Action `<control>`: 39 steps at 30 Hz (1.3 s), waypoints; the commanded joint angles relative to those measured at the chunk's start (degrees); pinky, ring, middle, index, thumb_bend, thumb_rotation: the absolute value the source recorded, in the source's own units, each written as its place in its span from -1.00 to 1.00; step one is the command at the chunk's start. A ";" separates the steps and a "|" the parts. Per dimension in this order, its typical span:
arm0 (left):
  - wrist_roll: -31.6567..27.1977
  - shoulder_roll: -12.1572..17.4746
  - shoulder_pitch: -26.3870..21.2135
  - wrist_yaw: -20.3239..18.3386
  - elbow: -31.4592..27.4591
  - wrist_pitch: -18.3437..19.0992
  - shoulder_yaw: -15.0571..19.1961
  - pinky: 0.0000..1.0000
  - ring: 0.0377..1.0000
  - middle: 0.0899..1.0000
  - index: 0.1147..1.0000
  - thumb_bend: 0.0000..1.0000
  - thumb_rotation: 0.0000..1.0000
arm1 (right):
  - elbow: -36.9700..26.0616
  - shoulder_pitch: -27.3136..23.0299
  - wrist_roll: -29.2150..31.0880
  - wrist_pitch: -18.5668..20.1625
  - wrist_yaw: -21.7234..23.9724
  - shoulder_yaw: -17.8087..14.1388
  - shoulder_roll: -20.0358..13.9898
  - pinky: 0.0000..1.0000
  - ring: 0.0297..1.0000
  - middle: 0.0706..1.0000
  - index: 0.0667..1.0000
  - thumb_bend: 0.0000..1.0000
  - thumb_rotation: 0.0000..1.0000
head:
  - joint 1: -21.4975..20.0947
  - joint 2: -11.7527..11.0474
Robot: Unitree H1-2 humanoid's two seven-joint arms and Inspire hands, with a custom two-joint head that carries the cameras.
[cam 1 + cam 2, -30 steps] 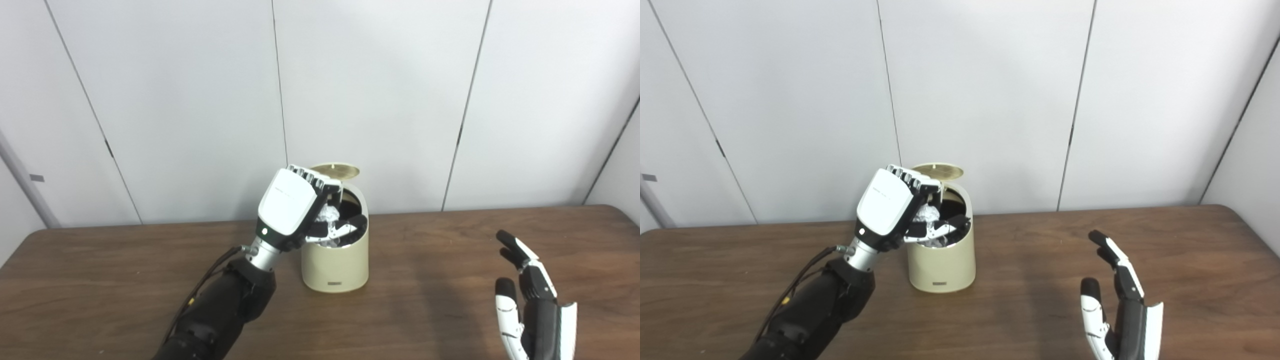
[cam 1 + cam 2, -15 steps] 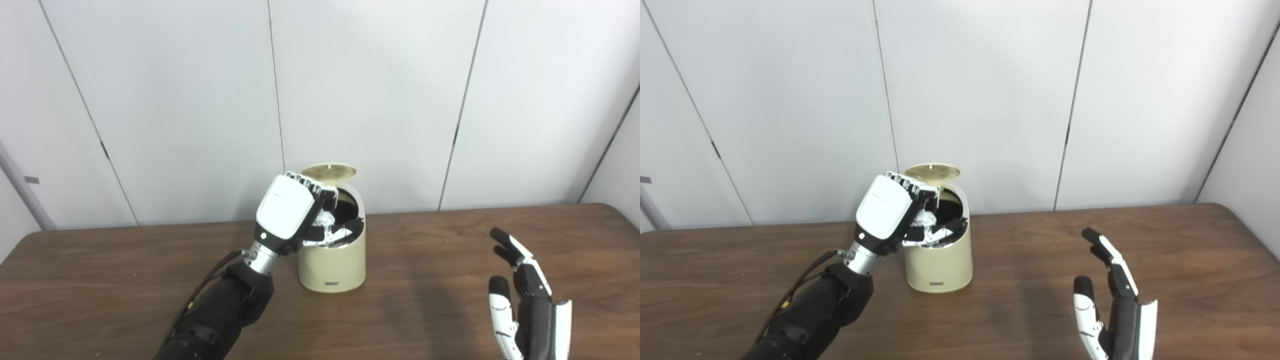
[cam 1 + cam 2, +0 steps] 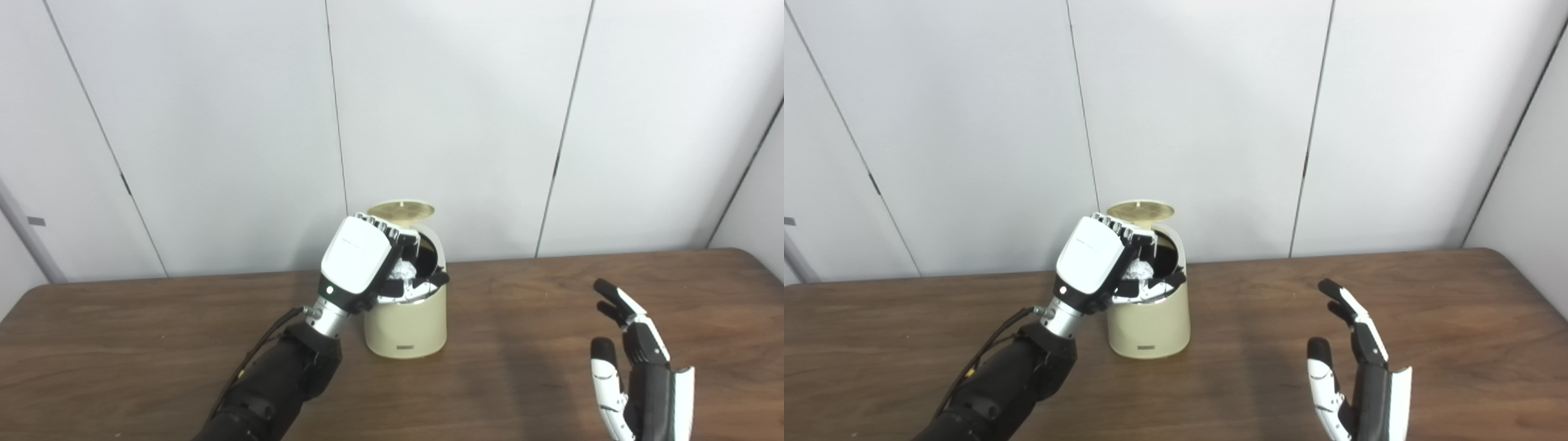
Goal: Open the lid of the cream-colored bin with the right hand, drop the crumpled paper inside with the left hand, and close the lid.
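A small cream-colored bin (image 3: 405, 321) stands on a brown wooden table (image 3: 122, 343), near the back edge. The bin is smooth and round like a fat cup, with a little dark label low on its front. Its top is cut at a slant, so the opening faces the front. The inside looks black. The lid (image 3: 401, 210) is a flat round disc, the same cream color, and it stands flipped up at the back of the bin, so the bin is open.

The left hand (image 3: 361, 260) is at the mouth of the bin, on its left side. Its back is a smooth white shell, and its fingers (image 3: 389, 226) are black with white parts. The fingers curl over the opening and the thumb reaches across the front rim. Tucked inside that curled hand is the crumpled paper (image 3: 404, 268), a small white ball with lots of bumps and folds. The paper sits just over the dark opening, and the hand is closed around it. The left arm is black and thick, with a shiny metal wrist and thin cables running along it.

The right hand (image 3: 1356, 376) is well apart from the bin, low on the right side above the table. Its fingers point up and are spread apart, and it holds nothing. It is black and white too.

The table has dark wood grain lines. Behind it is a plain white wall (image 3: 459, 98) made of flat panels with thin dark seams.
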 commanded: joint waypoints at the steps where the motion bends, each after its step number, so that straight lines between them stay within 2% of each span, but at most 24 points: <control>1: -1.28 0.07 -3.49 1.48 -0.48 -0.69 0.21 -0.92 -0.93 -0.93 -0.94 -0.15 -0.11 | -2.27 -0.66 -0.94 -1.37 0.40 0.25 0.67 0.53 0.64 0.58 0.45 -0.67 0.53 | -0.19 0.09; 3: -1.29 0.07 -3.54 1.27 -0.27 -0.92 0.06 -0.90 -0.90 -0.90 -0.89 -0.10 -0.02 | -2.26 -0.61 -1.78 -1.33 0.23 0.10 0.88 0.51 0.63 0.57 0.44 -0.65 0.53 | -0.16 0.10; 7: -1.75 -0.01 -3.60 0.89 0.17 -1.21 0.10 -0.83 -0.83 -0.80 -0.77 0.22 -0.10 | -2.44 -0.54 -2.11 -0.97 0.22 -0.09 1.27 0.51 0.63 0.57 0.44 -0.62 0.61 | -0.14 0.16; 13: -3.33 0.10 -3.30 -1.56 -0.05 -1.28 0.34 -0.68 -0.69 -0.64 -0.60 0.68 0.18 | -2.64 -0.62 -1.40 -1.08 0.64 0.03 1.06 0.50 0.64 0.58 0.44 -0.58 0.65 | -0.07 -0.04; 16: -4.49 0.33 -3.06 -3.00 -0.37 -2.01 0.59 -0.57 -0.58 -0.54 -0.49 0.87 0.12 | -2.87 -0.51 -1.24 -0.91 0.78 0.04 1.15 0.52 0.64 0.58 0.44 -0.60 0.61 | -0.10 -0.08; 18: -5.48 0.41 -2.86 -4.12 -0.59 -2.28 0.89 -0.54 -0.55 -0.51 -0.46 0.89 0.10 | -3.05 -0.41 -1.53 -0.81 0.81 0.00 1.24 0.51 0.64 0.57 0.43 -0.60 0.60 | -0.10 -0.13; 26: -7.19 0.61 -2.60 -5.43 -1.03 -2.95 1.23 -0.19 -0.17 -0.17 -0.15 1.00 -0.01 | -3.14 -0.34 -1.47 -1.37 0.76 0.15 1.37 0.48 0.62 0.56 0.42 -0.63 0.54 | -0.12 0.00; 32: -6.45 0.60 -2.86 -4.33 -0.37 -2.53 0.94 -0.13 -0.07 -0.06 -0.03 1.00 -0.09 | -3.54 -0.27 -1.24 -0.59 1.15 0.12 1.49 0.48 0.61 0.55 0.43 -0.62 0.54 | 0.10 -0.12; 39: -6.99 0.68 -2.49 -5.55 -1.07 -2.01 1.29 -0.08 0.05 0.05 0.05 1.00 -0.14 | -3.62 -0.26 -1.30 -0.71 1.64 -0.08 1.43 0.49 0.62 0.56 0.44 -0.63 0.54 | 0.18 -0.04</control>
